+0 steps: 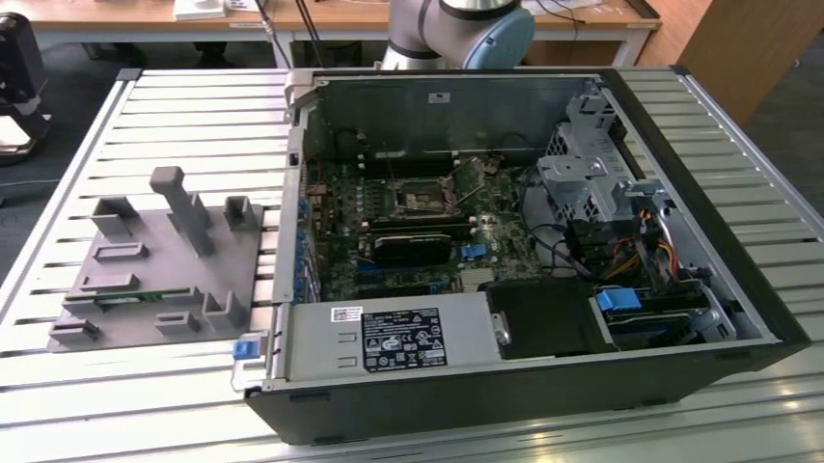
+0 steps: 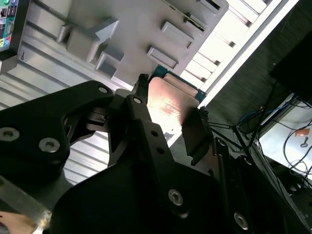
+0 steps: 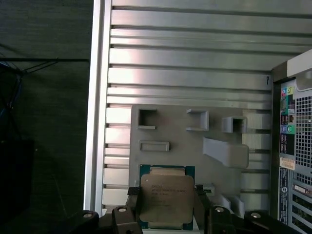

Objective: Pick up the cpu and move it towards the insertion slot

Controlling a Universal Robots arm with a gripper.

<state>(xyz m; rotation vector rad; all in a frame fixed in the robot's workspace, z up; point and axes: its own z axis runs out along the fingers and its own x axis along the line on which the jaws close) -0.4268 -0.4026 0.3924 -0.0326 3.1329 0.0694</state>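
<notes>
In both wrist views, the cpu (image 3: 166, 200), a flat square chip with a silvery top and a green rim, sits between my gripper's (image 3: 166, 208) two black fingers (image 3: 132, 207). The gripper (image 2: 170, 109) is shut on the cpu (image 2: 168, 105), gripping it by two opposite edges. It hangs in the air over the grey plastic fixture (image 3: 185, 146), clear of its surface. In the exterior view the insertion slot (image 1: 423, 196) is the square socket on the motherboard inside the open computer case (image 1: 515, 386).
The grey fixture (image 1: 154, 260) lies on the slatted metal table (image 1: 77, 154) at the exterior view's left of the case, with upright posts and a green memory strip (image 1: 129, 299) in it. The arm's base (image 1: 460, 29) stands behind the case. Cables and drive bays fill the case's right side.
</notes>
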